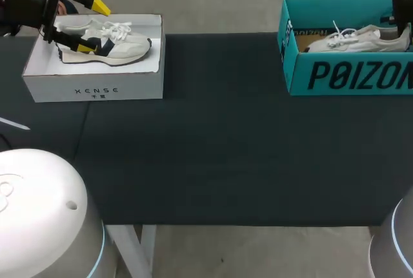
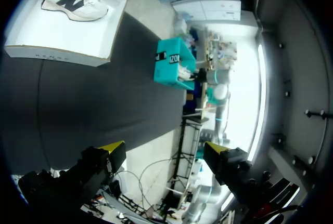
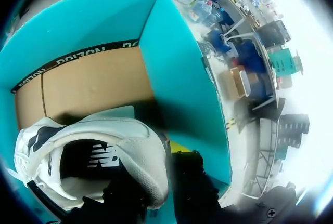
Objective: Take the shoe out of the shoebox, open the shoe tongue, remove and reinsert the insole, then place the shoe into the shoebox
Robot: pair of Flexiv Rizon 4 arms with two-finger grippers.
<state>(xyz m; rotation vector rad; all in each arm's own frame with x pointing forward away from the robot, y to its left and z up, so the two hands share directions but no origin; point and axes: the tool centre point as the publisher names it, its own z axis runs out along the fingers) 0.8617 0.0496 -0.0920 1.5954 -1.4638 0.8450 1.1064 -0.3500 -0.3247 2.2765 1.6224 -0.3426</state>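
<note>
A teal shoebox (image 1: 342, 75) stands at the table's far right with a white shoe (image 1: 361, 38) inside it. My right gripper (image 1: 404, 29) comes down at the shoe's heel. In the right wrist view that gripper (image 3: 158, 190) is shut on the heel wall of the white shoe (image 3: 104, 146), one finger inside the shoe and one outside. The teal box wall (image 3: 177, 68) rises just ahead. My left gripper (image 1: 93, 26) hangs open over a white shoebox (image 1: 97, 81) at the far left, above the white and navy shoe (image 1: 106, 44) lying in it.
In the left wrist view my open left gripper (image 2: 164, 148) looks across the dark tabletop (image 2: 93, 94) toward the white shoebox (image 2: 67, 42) and the teal shoebox (image 2: 169, 68). The dark table (image 1: 226, 136) spreads between the two boxes.
</note>
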